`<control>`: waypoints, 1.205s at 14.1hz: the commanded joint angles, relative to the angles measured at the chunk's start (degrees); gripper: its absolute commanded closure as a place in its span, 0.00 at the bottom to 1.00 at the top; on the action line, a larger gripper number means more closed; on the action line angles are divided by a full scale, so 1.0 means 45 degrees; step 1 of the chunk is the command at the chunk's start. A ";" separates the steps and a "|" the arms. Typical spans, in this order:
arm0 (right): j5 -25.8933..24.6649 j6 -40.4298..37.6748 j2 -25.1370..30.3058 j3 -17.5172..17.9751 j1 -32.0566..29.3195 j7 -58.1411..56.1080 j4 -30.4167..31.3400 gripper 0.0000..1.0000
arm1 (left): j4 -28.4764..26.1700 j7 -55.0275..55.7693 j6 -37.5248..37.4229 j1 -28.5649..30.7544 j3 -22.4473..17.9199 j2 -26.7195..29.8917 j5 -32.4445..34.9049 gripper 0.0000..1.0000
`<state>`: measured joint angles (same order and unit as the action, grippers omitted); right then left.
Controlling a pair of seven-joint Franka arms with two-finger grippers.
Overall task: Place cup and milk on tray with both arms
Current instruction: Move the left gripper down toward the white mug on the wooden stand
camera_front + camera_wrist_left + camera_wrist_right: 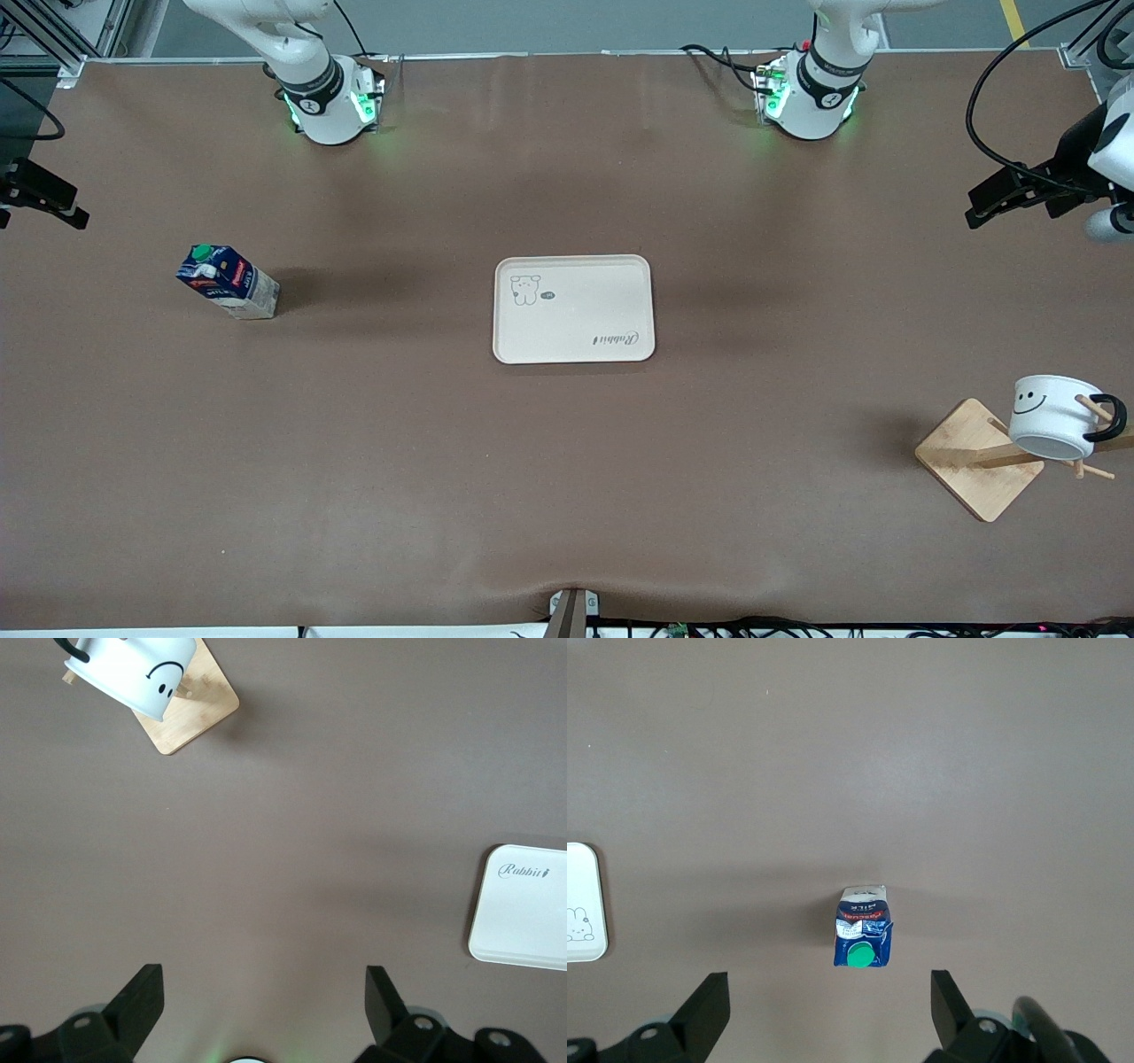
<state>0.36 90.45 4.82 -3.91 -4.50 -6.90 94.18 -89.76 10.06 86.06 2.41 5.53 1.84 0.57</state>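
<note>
The tray (574,309) lies flat at the centre of the desk (567,496), with nothing on it. The milk (228,282) stands upright toward the right arm's end of the desk, well apart from the tray. The cup (1054,416) hangs tilted on a wooden rack (979,458) toward the left arm's end, nearer to the front camera than the tray. The left gripper (264,997) hovers over bare desk, fingers apart, holding nothing. The right gripper (830,997) hovers above the milk, fingers apart, holding nothing.
</note>
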 commanded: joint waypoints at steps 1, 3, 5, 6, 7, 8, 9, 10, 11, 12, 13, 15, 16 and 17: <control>0.0057 -0.0178 0.0002 0.0165 -0.0270 0.0108 -0.0166 0.00 | 0.0278 -0.0068 -0.0217 0.0088 0.0060 -0.0097 -0.0049 0.00; 0.0057 -0.0159 -0.0017 0.0165 -0.0270 0.0108 -0.0166 0.00 | 0.0298 -0.0068 -0.0217 0.0089 0.0060 -0.0097 -0.0049 0.00; 0.0057 -0.0178 -0.0017 0.0165 -0.0328 0.0108 -0.0166 0.00 | 0.0298 -0.0068 -0.0217 0.0108 0.0060 -0.0097 -0.0049 0.00; 0.0057 -0.0178 -0.0017 0.0165 -0.0367 0.0108 -0.0166 0.00 | 0.0298 -0.0068 -0.0217 0.0108 0.0060 -0.0097 -0.0049 0.00; 0.0057 -0.0159 -0.0017 0.0165 -0.0368 0.0108 -0.0166 0.00 | 0.0298 -0.0068 -0.0217 0.0127 0.0040 -0.0097 -0.0069 0.00; 0.0057 -0.0159 -0.0017 0.0165 -0.0368 0.0108 -0.0166 0.00 | 0.0298 -0.0087 -0.0217 0.0127 0.0040 -0.0116 -0.0088 0.00; 0.0057 -0.0159 -0.0017 0.0165 -0.0368 0.0108 -0.0166 0.00 | 0.0336 -0.0087 -0.0217 0.0166 0.0040 -0.0155 -0.0108 0.00; 0.0057 -0.0159 -0.0017 0.0165 -0.0368 0.0108 -0.0166 0.00 | 0.0337 -0.0087 -0.0217 0.0167 0.0001 -0.0155 -0.0108 0.00; 0.0057 -0.0159 -0.0017 0.0165 -0.0368 0.0108 -0.0166 0.00 | 0.0337 -0.0087 -0.0217 0.0147 -0.0018 -0.0175 -0.0089 0.00; 0.0057 -0.0159 -0.0017 0.0165 -0.0387 0.0108 -0.0166 0.00 | 0.0317 -0.0087 -0.0217 0.0147 -0.0018 -0.0194 -0.0089 0.00; 0.0057 -0.0159 -0.0017 0.0165 -0.0387 0.0108 -0.0166 0.00 | 0.0317 -0.0087 -0.0217 0.0147 -0.0018 -0.0194 -0.0089 0.00; 0.0057 -0.0159 -0.0017 0.0165 -0.0387 0.0108 -0.0186 0.00 | 0.0259 -0.0087 -0.0101 0.0186 -0.0038 -0.0330 -0.0147 0.00; 0.0057 -0.0159 -0.0017 0.0165 -0.0387 0.0108 -0.0186 0.00 | 0.0297 -0.0087 -0.0042 0.0186 -0.0077 -0.0447 -0.0166 0.00; 0.0057 -0.0159 -0.0017 0.0165 -0.0387 0.0108 -0.0166 0.00 | 0.0298 -0.0087 0.0133 0.0186 -0.0077 -0.0564 -0.0128 0.00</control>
<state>0.36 90.45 4.82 -3.99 -4.95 -6.90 94.18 -89.76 10.06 86.24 2.92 5.27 0.80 0.57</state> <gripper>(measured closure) 0.000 0.000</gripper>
